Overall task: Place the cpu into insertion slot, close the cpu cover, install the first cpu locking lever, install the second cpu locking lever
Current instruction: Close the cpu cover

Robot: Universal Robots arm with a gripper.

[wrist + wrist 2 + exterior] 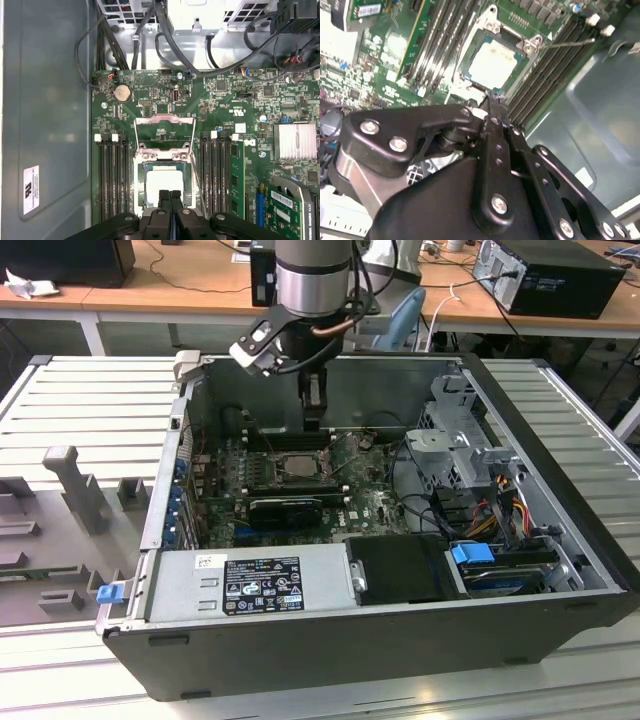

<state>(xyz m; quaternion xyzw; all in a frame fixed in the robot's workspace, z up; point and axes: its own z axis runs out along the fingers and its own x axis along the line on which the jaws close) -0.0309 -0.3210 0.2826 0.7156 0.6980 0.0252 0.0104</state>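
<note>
The cpu (162, 184) shows its pale square face inside the insertion slot (138, 180) on the green board; in the second wrist view the cpu (492, 62) lies flat in the socket. The cpu cover (165, 120), a silver frame with a square opening, stands swung open beyond the socket. A thin locking lever (568, 43) sticks out sideways past the memory slots. My gripper (170, 197) hovers over the socket edge opposite the cover, its fingers pressed together with nothing visible between them. In the exterior view my gripper (313, 422) hangs inside the case, just behind the socket (296, 466).
Long black memory slots (111, 175) flank the socket on both sides. A finned heatsink (295, 141) and card slots lie farther along the board. Cable bundles (165, 45) run along the case wall. The power supply (250, 582) and drive cage (455, 445) fill the case's other parts.
</note>
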